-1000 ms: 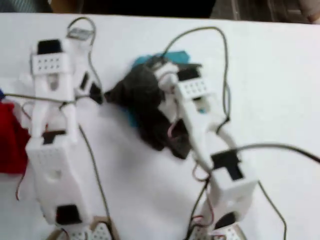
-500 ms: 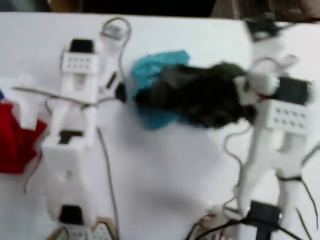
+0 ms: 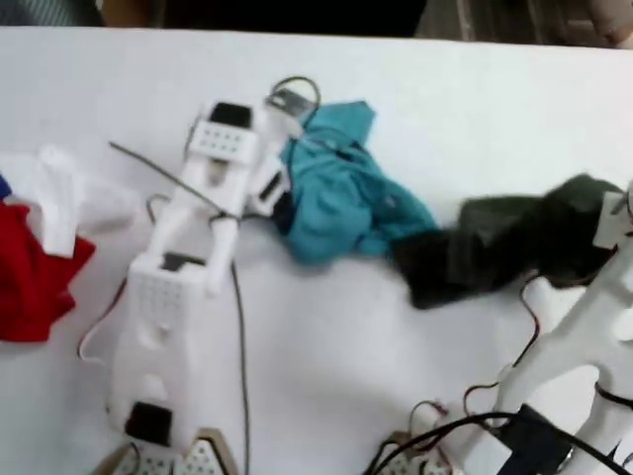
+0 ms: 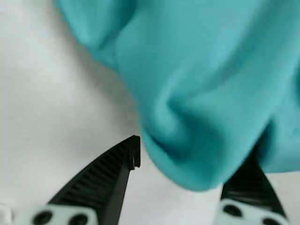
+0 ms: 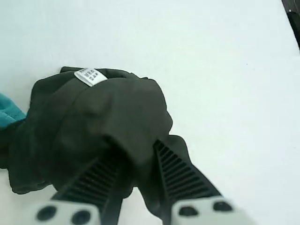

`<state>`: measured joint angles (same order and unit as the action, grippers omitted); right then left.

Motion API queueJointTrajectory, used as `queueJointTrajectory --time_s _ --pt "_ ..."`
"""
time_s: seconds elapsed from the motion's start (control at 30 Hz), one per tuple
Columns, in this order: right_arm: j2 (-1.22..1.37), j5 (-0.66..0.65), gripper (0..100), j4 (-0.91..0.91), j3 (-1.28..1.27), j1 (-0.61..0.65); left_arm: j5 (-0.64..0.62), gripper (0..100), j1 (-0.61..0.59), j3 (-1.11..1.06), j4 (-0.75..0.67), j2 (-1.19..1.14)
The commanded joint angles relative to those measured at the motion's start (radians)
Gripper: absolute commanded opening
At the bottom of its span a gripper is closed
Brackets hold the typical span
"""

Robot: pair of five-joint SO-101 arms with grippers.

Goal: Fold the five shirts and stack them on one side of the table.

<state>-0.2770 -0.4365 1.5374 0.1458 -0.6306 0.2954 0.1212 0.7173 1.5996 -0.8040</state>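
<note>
Left gripper [image 4: 194,152]: jaws spread, straddling a rounded fold of the teal shirt [image 3: 341,198], not closed on it.
Right gripper [image 5: 136,150]: clenched on a bunched fold of the dark shirt [image 3: 495,247], which lies stretched on the table [image 3: 495,99] with one end touching the teal shirt.
Both shirts: soft matte knit, crumpled. Judged light and limp, likely to sag and drag, so better taken at a hem or shoulder seam.
Red shirt [image 3: 35,282], white shirt [image 3: 64,193]: heaped well apart from the teal shirt, opposite the dark shirt.
</note>
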Motion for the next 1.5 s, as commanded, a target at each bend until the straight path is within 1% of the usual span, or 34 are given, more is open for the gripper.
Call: queueJointTrajectory --time_s 0.0,0.13,0.27,0.4,0.57,0.7,0.77,0.8,0.87,0.93,1.0,1.07,1.13,1.37,1.47 --pt "-0.048 -0.003 2.1 -0.022 0.026 -0.013 -0.005 30 0.061 0.028 -0.002 0.017" --pt "-0.047 -0.003 2.1 -0.027 -0.021 0.019 -0.012 30 0.101 0.193 0.083 0.069" --pt "-0.053 -0.003 2.2 -0.062 -0.097 0.048 -0.095 30 0.121 0.364 0.129 0.094" --pt "-0.056 -0.003 2.3 -0.073 -0.132 0.051 -0.103 30 0.133 0.351 0.078 0.072" --pt "-0.056 -0.003 2.3 -0.070 -0.130 0.050 -0.098 30 0.132 0.260 -0.009 -0.084" --pt "-0.056 -0.003 2.2 -0.067 -0.130 0.050 -0.089 30 0.118 0.252 -0.009 -0.236" --pt "-0.056 -0.003 2.2 -0.070 -0.130 0.051 -0.058 30 0.103 0.257 0.020 -0.287" --pt "-0.056 -0.003 2.2 -0.070 -0.130 0.051 -0.049 27 0.094 0.275 0.048 -0.292" --pt "-0.053 -0.003 2.2 -0.070 -0.130 0.059 -0.057 16 0.058 0.328 0.112 -0.293" --pt "-0.048 -0.003 2.2 -0.067 -0.132 0.070 -0.094 1 -0.002 0.410 0.169 -0.293" --pt "-0.048 -0.003 2.2 -0.067 -0.132 0.084 -0.129 5 -0.086 0.498 0.190 -0.292" --pt "-0.050 -0.003 2.2 -0.065 -0.132 0.088 -0.135 2 -0.198 0.581 0.189 -0.273" --pt "-0.050 -0.003 2.2 -0.065 -0.132 0.091 -0.133 3 -0.310 0.645 0.189 -0.229" --pt "-0.051 -0.003 2.2 -0.070 -0.149 0.099 -0.130 2 -0.752 0.826 0.186 0.048" --pt "-0.056 -0.003 2.2 -0.071 -0.181 0.140 -0.130 2 -0.910 0.943 0.186 0.160"
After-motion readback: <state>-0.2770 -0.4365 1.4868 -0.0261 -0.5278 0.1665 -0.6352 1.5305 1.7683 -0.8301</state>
